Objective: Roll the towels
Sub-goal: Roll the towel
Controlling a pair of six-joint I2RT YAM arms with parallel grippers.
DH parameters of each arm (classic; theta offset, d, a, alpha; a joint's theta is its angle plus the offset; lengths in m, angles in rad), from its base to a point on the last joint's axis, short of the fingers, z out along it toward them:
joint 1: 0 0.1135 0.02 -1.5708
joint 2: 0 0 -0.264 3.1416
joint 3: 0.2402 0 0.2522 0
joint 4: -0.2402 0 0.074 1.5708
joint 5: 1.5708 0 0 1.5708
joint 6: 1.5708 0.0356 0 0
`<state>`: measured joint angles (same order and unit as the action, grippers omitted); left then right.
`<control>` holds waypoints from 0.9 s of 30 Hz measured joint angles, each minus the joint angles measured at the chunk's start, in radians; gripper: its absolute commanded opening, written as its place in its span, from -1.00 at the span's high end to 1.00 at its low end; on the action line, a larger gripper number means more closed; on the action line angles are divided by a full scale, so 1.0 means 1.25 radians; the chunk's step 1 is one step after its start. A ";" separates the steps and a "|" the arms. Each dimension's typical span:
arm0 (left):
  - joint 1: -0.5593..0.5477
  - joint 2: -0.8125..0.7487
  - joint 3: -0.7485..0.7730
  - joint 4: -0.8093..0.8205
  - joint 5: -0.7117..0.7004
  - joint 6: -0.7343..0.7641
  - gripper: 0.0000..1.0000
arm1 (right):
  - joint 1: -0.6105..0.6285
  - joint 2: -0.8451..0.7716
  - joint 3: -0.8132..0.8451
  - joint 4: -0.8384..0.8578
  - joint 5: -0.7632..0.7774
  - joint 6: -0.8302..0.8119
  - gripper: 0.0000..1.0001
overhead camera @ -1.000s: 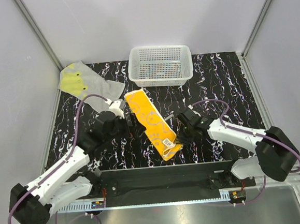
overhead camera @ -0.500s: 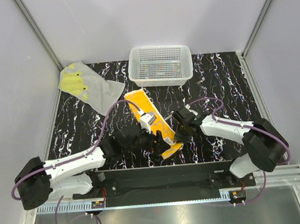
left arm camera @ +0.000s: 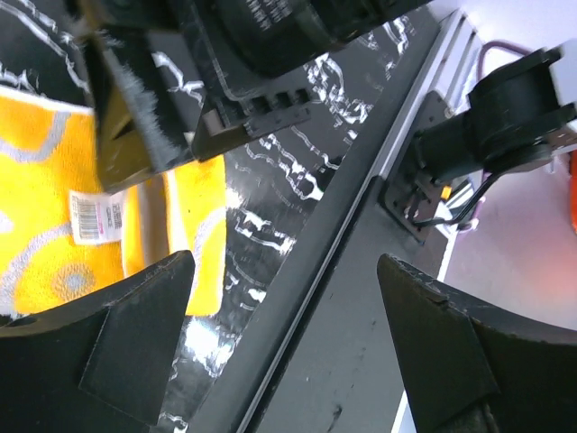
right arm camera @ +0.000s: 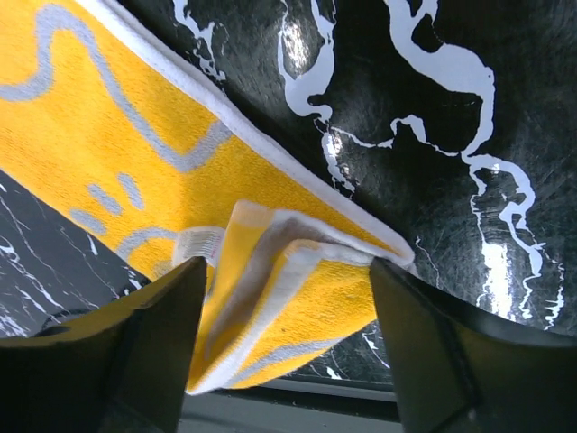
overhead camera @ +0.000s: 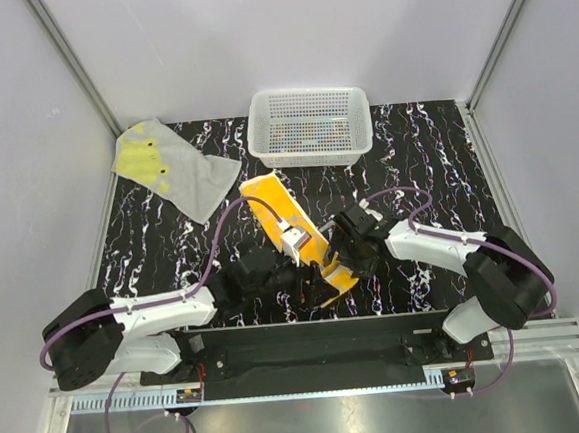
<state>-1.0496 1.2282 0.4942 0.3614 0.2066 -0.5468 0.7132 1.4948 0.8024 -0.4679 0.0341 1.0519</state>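
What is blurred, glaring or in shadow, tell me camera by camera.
Top external: even, soft light, all sharp, the orange towel included. Left wrist: its own fingers are dark and soft; white glare on the glossy table beside the towel. Right wrist: the towel's folded end is sharp, the fingers blurred silhouettes, glare on the table.
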 measured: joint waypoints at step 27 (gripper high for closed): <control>-0.021 0.251 0.009 0.147 0.036 0.000 -0.62 | -0.041 -0.251 0.018 -0.102 0.065 -0.010 -0.98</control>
<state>-1.0763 1.5414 0.5056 0.5457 0.2516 -0.5468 0.6624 1.1816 0.8246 -0.5949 0.1150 1.0397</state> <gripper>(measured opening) 0.818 0.993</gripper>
